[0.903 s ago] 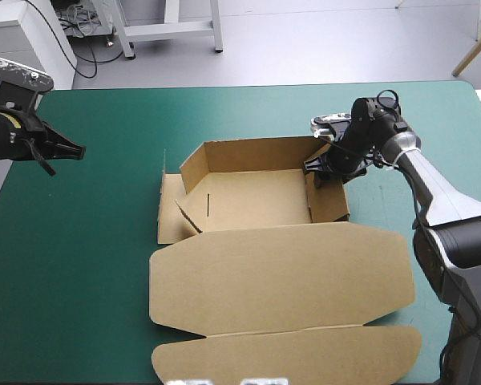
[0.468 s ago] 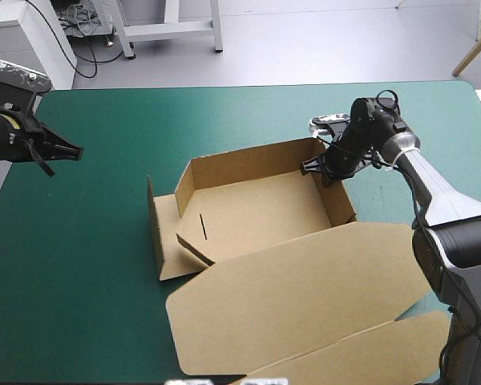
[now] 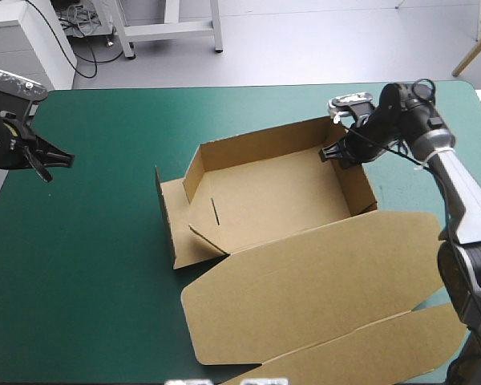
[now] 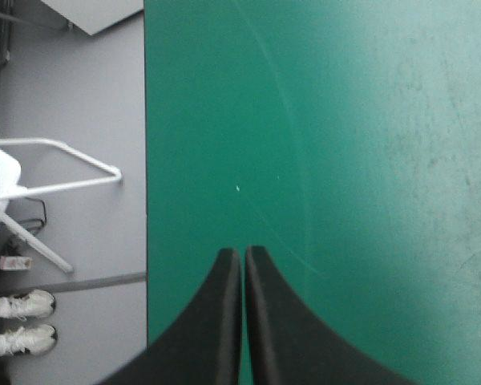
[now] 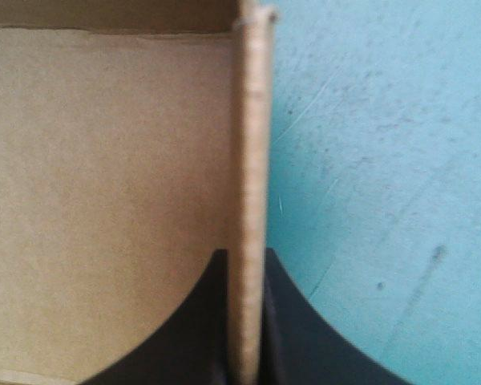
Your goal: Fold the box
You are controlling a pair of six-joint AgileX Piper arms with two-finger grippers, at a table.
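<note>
Box [image 3: 264,200] part-formed: back and right walls up, left flaps untucked, lid flat (right gripper [image 5: 244,261] clamps right wall; left gripper [image 4: 242,255] closed, empty).

Board of box [image 3: 305,289]: brown, matt, papery face, dull all over, creases at the folds. Its cut edge, close in right wrist view: paler, fibrous, slightly rough. Teal-green cover [image 3: 80,265]: matt and smooth seen from above; close in the wrist views faintly scuffed, fine pale scratches, small dark specks. Black left fingers [image 4: 216,321]: smooth, matt, plastic or rubber by the look. Black right fingers [image 5: 293,337]: same dull finish
</note>
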